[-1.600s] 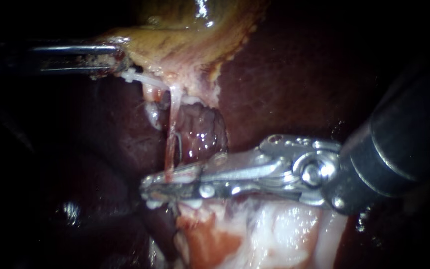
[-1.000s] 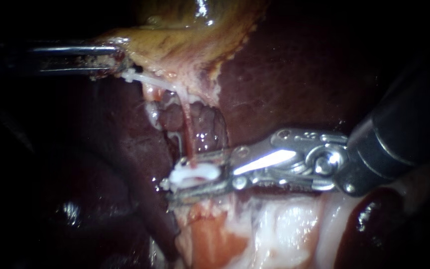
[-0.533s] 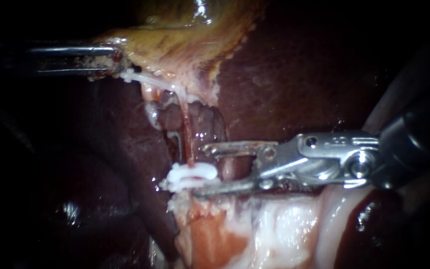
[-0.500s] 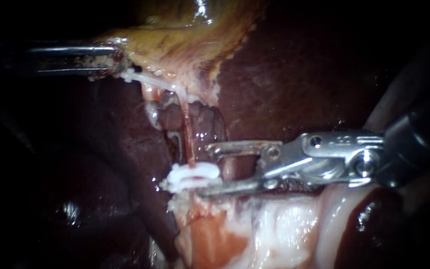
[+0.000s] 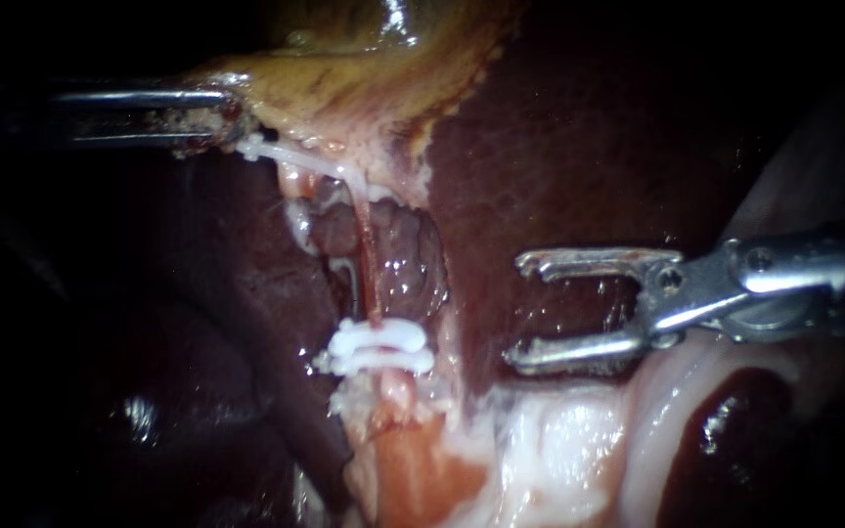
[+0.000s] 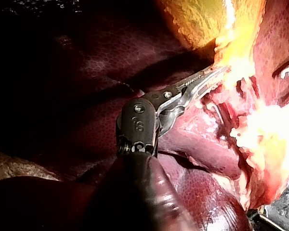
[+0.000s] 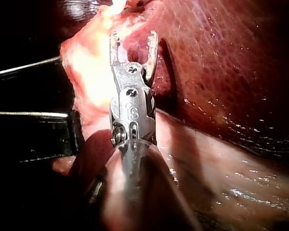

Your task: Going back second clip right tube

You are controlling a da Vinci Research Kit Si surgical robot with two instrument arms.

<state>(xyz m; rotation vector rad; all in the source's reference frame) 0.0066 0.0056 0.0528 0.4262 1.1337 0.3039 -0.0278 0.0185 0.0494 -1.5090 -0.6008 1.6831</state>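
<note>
A white clip [image 5: 380, 347] sits closed across a thin pink tube [image 5: 370, 264] that runs down from the yellow gallbladder [image 5: 374, 78]. My right instrument [image 5: 515, 311] hangs to the right of the clip, apart from it, over the liver [image 5: 559, 147]. Its jaws are open and empty, as the right wrist view also shows for my right instrument [image 7: 133, 38]. My left instrument [image 5: 212, 117] reaches in at the upper left, its jaws shut on the gallbladder's edge. In the left wrist view my left instrument [image 6: 214, 77] grips that yellow tissue [image 6: 231, 53].
A white strand [image 5: 295, 158] stretches from the left jaws toward the tube's top. A thin dark wire-like loop [image 5: 353, 288] lies beside the tube above the clip. Pale fatty tissue [image 5: 540, 450] lies below the clip and the right jaws.
My right instrument's jaws opened, leaving the white clip on the tube, and drew back to the right. The left instrument and the gallbladder stayed put.
</note>
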